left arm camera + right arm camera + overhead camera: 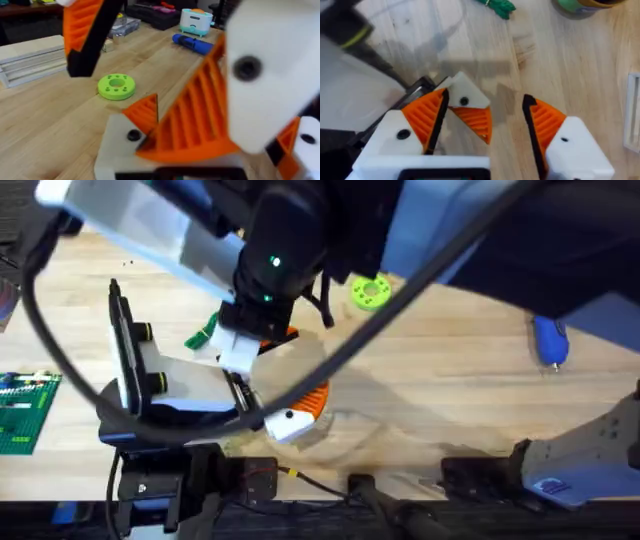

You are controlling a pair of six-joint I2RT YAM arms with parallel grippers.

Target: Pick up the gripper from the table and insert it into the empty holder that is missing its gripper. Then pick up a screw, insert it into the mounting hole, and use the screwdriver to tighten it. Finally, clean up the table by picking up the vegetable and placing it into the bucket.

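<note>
My left gripper (285,416) (215,127) is open and empty. The orange ribbed gripper (316,396) (195,120) (475,122) sits against the holder's face. A dark mounting hole shows in the holder. My right gripper (262,345) (485,97) hangs open just over it, one finger on each side. The vegetable (203,332) (497,5) lies on the table beyond them. The bucket (585,4) is partly cut off at the right wrist view's edge. The blue screwdriver (550,340) (192,44) lies far right. The screw is out of view.
A flat green ring disc (370,292) (116,86) lies behind the grippers. A green studded plate (20,412) sits at the left table edge. A white slatted rack (634,111) shows at one side. The right arm crosses the middle high under the camera.
</note>
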